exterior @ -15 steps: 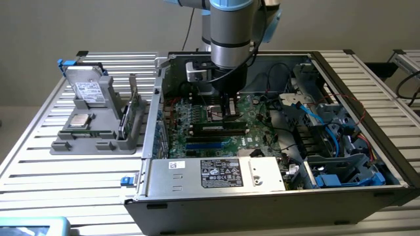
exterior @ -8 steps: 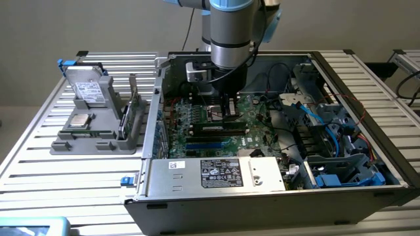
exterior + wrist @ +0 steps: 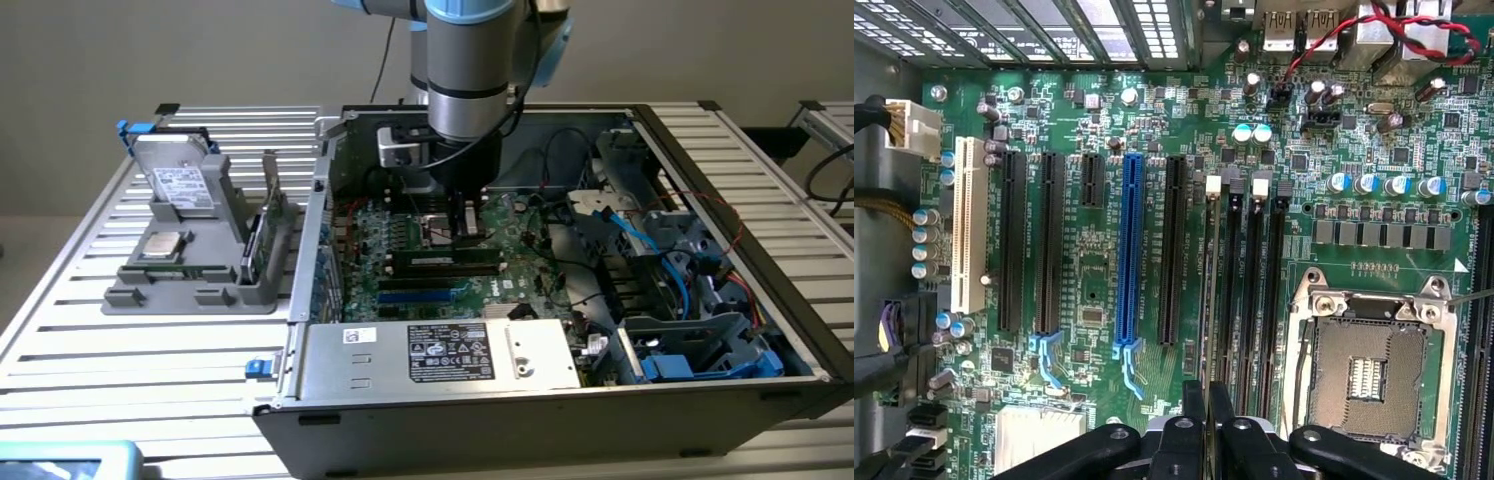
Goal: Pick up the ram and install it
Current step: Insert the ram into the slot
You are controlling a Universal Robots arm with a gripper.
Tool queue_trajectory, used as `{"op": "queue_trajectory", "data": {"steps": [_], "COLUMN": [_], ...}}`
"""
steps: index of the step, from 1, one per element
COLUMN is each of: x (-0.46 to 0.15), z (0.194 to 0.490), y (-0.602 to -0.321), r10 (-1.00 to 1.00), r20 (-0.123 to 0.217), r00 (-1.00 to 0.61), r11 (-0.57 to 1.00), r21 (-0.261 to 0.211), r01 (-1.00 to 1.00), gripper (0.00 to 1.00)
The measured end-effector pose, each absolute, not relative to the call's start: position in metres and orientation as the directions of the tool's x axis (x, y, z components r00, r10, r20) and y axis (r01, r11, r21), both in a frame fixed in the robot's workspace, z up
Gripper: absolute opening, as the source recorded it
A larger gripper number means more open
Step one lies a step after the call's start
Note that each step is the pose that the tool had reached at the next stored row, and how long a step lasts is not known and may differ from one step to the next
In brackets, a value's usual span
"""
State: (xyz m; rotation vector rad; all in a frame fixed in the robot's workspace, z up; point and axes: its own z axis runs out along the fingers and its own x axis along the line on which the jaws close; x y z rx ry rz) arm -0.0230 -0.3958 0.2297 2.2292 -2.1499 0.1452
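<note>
**Item 1, jaws** point(image 3: 1208, 412): drawn almost together and, as far as can be judged, pinching the thin upper edge of the ram.

**Item 2, ram** point(image 3: 1210, 300): directly under the jaws and between them, standing on edge in a memory slot. Its long axis runs along the slot, straight out from the jaws. In the exterior view it runs left to right.

**Item 3, neighbouring slots** point(image 3: 1254, 290): just beside the ram and parallel to it, all unfilled.

**Item 4, processor socket** point(image 3: 1369, 375): near the jaws, beyond those slots, and bare.

**Item 5, motherboard** point(image 3: 1094, 270): beneath the jaws, carrying all the above.

**Item 6, computer case** point(image 3: 534, 420): open-sided, enclosing the motherboard, a labelled power supply point(image 3: 447, 352) and cabling.

**Item 7, grey rack** point(image 3: 160, 290): well apart from the jaws, on the exterior view's left. It holds a hard drive point(image 3: 180, 185) and a green card point(image 3: 274, 235).

**Item 8, worktop** point(image 3: 134, 350): slatted, bearing the case and the rack.
</note>
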Motion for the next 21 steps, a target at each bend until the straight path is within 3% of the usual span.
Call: {"op": "queue_trajectory", "data": {"steps": [21], "x": [-0.0235], "z": [0.2258], "y": [-0.3959], "r10": [-0.995], "r20": [0.096], "r00": [0.034], "r11": [-0.038], "r21": [-0.035], "r01": [-0.999], "gripper": [0.14]}}
